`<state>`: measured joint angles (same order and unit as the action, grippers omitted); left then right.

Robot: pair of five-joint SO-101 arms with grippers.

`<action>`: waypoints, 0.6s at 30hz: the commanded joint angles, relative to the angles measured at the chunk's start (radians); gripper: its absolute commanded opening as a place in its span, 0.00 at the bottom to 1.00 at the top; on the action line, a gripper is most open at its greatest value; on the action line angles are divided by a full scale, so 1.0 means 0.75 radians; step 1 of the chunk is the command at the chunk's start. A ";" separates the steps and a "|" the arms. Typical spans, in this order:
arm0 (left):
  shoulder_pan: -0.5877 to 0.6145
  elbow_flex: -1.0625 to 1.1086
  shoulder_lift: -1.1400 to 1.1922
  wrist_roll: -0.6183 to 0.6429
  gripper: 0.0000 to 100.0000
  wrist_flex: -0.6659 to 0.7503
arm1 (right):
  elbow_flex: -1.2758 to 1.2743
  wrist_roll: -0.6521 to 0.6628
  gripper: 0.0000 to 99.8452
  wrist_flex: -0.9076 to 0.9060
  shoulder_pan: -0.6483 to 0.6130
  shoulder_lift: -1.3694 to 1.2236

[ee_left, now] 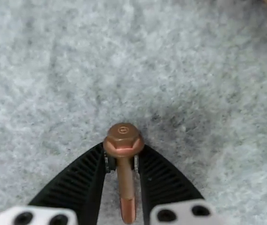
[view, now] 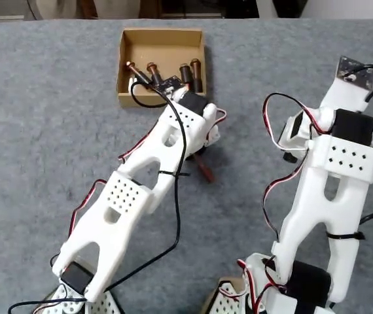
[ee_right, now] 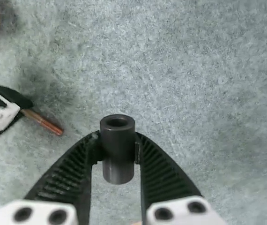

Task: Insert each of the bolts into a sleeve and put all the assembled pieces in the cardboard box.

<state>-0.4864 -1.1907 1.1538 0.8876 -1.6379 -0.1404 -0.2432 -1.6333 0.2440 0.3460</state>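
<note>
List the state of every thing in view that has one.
bolt, held, not in a sleeve
sleeve, held, bore empty
left gripper, shut on the bolt
right gripper, shut on the sleeve
cardboard box, open, holds assembled pieces

The left arm (view: 126,196) and right arm (view: 347,160) are white plastic, each with a patch of little holes. Black motors (view: 360,127) sit at the joints. Red, black and white wires (view: 177,216) run along them. The left gripper (ee_left: 123,152) and right gripper (ee_right: 118,140) have black ridged fingers (ee_left: 79,180) on white bases with round screw holes (ee_left: 23,218).
</note>
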 commanded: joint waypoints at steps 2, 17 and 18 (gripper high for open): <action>0.088 -0.241 -0.050 -0.123 0.02 -0.137 | 0.013 0.145 0.00 0.010 0.013 0.146; 0.176 -0.642 -0.453 -0.732 0.02 -0.164 | -0.159 0.340 0.00 0.010 -0.261 0.930; 0.198 -0.642 -0.506 -0.739 0.02 -0.164 | -0.216 0.340 0.00 0.018 -0.298 0.981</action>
<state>-0.3897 -1.6141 0.9298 0.3644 -1.7469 -0.2309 0.0069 -1.6333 0.0890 0.9889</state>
